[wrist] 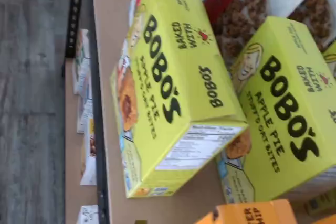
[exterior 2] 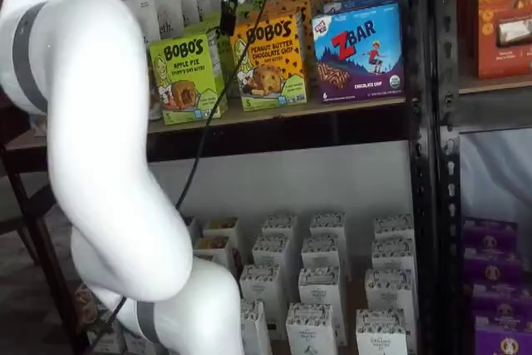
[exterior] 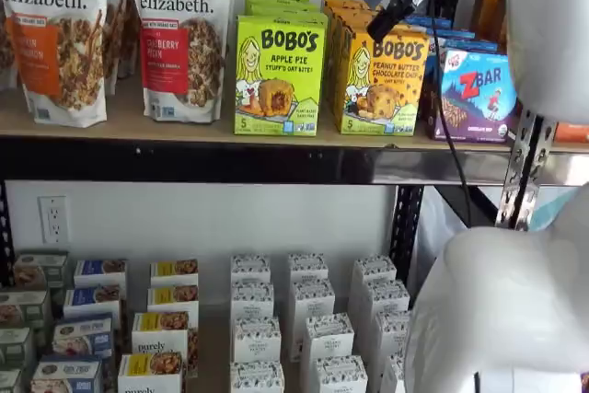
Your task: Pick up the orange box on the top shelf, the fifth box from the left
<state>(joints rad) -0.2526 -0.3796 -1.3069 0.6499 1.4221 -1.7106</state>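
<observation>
The white-bodied, black-fingered pincer hangs above the yellow-orange Bobo's peanut butter carton, which stands just below it on the tan wooden top surface. Its fingers are parted.

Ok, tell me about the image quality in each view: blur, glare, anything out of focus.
Wrist view: soft with motion blur; the small print on the lime-green box is unreadable. One shelf view: sharp, with the orange box easy to read, glare on the top shelf rail, and the white arm blurred up close. Other shelf view: the arm is bright and soft, and labels are slightly hazy.
</observation>
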